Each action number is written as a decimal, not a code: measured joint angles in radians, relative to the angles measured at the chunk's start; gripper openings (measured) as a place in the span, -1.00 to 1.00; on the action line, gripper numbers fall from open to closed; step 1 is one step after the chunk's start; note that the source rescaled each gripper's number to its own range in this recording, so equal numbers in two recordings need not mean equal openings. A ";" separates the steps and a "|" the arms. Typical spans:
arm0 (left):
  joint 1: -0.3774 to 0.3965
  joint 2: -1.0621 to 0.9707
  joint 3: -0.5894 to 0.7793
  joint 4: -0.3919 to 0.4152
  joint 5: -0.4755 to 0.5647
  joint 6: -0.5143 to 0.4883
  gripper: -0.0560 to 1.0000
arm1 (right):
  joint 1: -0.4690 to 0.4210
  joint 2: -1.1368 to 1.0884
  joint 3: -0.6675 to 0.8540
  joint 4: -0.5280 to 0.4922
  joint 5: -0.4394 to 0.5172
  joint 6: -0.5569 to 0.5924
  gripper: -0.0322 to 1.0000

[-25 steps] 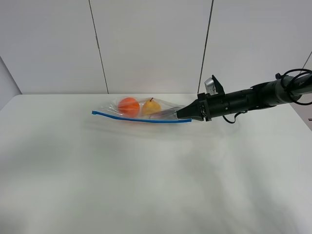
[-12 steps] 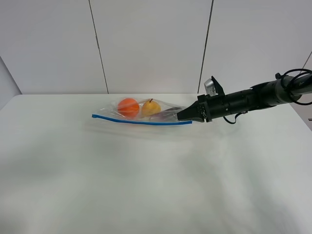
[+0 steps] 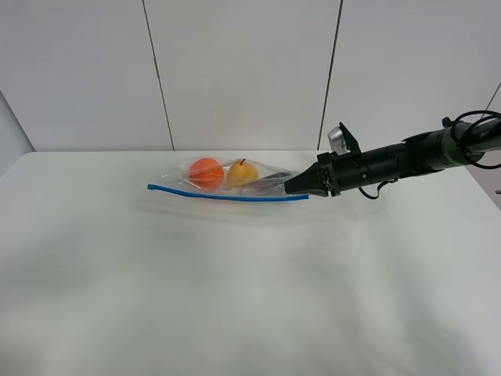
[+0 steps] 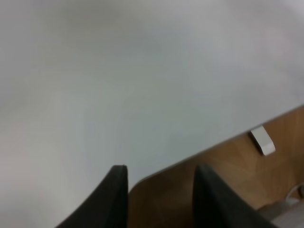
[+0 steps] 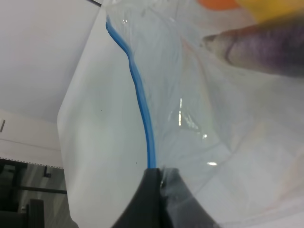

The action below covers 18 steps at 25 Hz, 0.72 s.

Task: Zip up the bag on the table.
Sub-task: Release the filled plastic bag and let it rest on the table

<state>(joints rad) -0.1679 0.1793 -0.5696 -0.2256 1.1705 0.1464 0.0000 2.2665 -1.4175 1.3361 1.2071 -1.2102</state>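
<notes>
**Right claw pinching the zipper's end, seal run ending**

The right gripper [image 3: 292, 186] is clamping its tips together on the right-hand end of the blue zipper strip [image 3: 227, 194], the edge of the bag [image 3: 262, 174] that is facing the camera. The bag is lying toward the back of the table [image 3: 235, 298], near the middle. This is looking like the end of the sealing pass (whether any of the strip is already pressed shut is not showing).

The next move is calling for the right gripper to open and let go of the strip's end.

Inside the clear plastic, an orange round item [image 3: 207, 171], a yellow one [image 3: 243, 172] and a purple piece [image 5: 266, 47] are sitting.

The left gripper [image 4: 160, 172] is hanging at the table's edge, jaws apart and gripping nothing.
</notes>
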 joint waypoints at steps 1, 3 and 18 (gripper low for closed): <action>0.000 0.000 0.002 0.029 -0.005 -0.040 0.05 | 0.000 0.000 0.000 0.000 0.000 -0.002 -0.94; 0.000 0.000 0.002 0.109 -0.007 -0.157 0.05 | 0.000 0.000 0.000 0.000 0.000 -0.002 -0.94; 0.000 0.000 0.002 0.187 -0.007 -0.268 0.05 | 0.000 0.000 0.000 0.000 0.000 -0.001 -0.60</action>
<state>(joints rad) -0.1679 0.1793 -0.5679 -0.0382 1.1637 -0.1220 0.0000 2.2665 -1.4175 1.3361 1.2071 -1.2114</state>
